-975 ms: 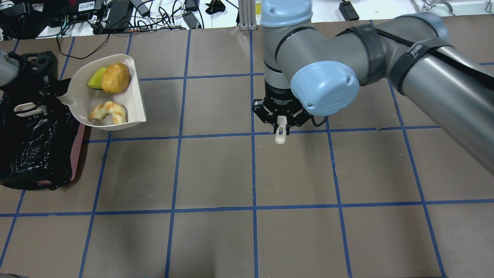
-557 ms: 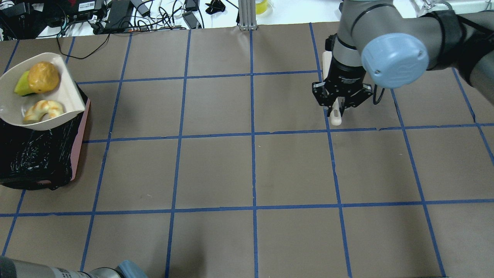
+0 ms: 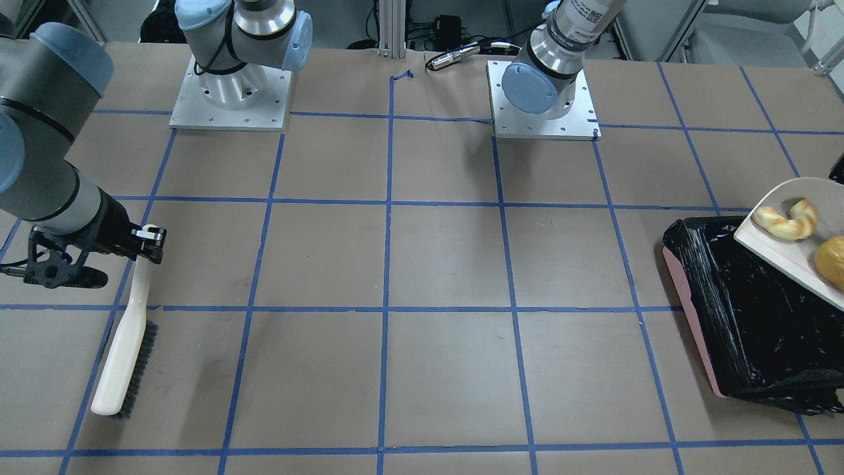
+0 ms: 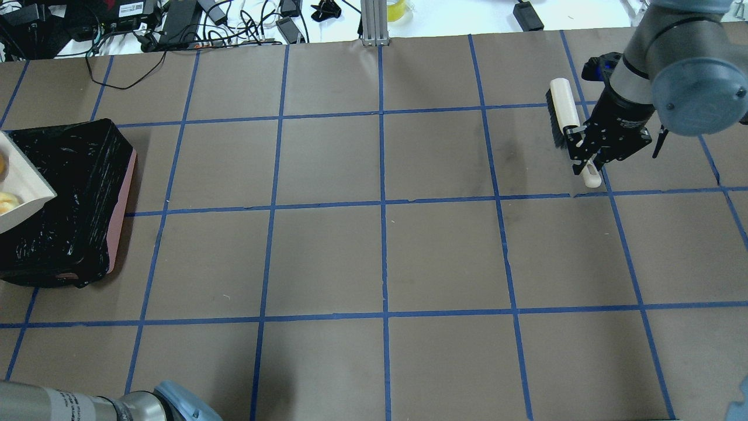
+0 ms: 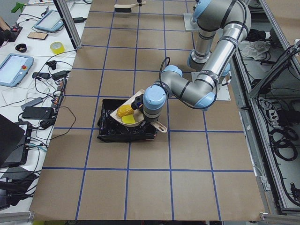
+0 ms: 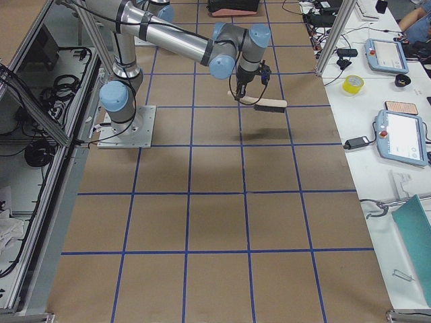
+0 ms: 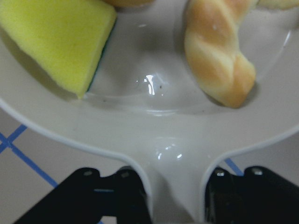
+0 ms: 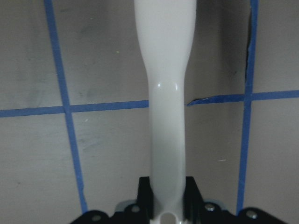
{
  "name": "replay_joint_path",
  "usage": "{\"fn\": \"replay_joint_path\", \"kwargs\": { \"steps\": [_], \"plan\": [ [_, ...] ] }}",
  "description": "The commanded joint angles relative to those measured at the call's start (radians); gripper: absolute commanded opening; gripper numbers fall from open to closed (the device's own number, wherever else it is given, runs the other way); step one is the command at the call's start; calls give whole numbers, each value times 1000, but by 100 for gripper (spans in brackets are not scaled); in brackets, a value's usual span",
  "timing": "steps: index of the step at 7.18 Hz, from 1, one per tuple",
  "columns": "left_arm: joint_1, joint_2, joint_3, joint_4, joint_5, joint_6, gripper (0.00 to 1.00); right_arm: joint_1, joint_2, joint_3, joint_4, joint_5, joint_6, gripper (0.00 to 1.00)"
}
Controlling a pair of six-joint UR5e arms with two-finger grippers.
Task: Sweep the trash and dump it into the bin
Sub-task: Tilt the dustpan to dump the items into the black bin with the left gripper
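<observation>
Fingers [image 7: 126, 200] of the left tool [image 7: 175, 198] are clenched on either side of the handle of the beige dustpan [image 7: 154, 126], seen closest in the left wrist view. Just past the handle, in the pan, lie the yellow sponge wedge [image 7: 56, 42] and the twisted tan croissant piece [image 7: 219, 60]. The golden-brown potato-like lump [image 3: 832, 260] sits beyond them, beside the sponge wedge. All three pieces of trash are inside the dustpan, none in the bin.

The dustpan hangs tilted above the bin [image 4: 123, 210], over its outer side. The bin is a pink container lined with a crinkled black bag. It stands on the desk [image 4: 327, 257] at the robot's left end. The bag's inside looks dark, and I cannot tell what lies in it.

Across the desk, well apart from the bin and nearer the desk's far edge, the right tool [image 4: 587, 155] points down. It is clamped on the handle end of a white brush [image 4: 565, 114]. The brush stretches away from the robot, dark bristles turned sideways. In the right side view its shadow falls apart from it, so the brush is held clear of the desk.

Blue tape lines [image 4: 383, 257] divide the brown surface into squares. Beyond the desk's far edge lie tangled cables [image 4: 175, 23].
</observation>
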Motion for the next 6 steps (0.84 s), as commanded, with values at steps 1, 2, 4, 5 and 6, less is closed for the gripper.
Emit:
{"fn": "replay_joint_path", "kwargs": {
  "steps": [1,2,4,5,6],
  "plan": [
    [-31,5,36,53,249,-4,0,-63,40,41,-125,-42,-122,0],
    [-101,-11,30,160,513,14,0,-83,57,41,-148,-42,-143,0],
    [-245,-12,29,197,744,83,0,-86,81,41,-174,-40,-145,0],
    [-274,-12,26,234,817,118,0,-86,93,41,-179,-40,-145,0],
    [-291,-13,19,286,844,146,0,-86,98,41,-179,-42,-145,0]
  ]
}}
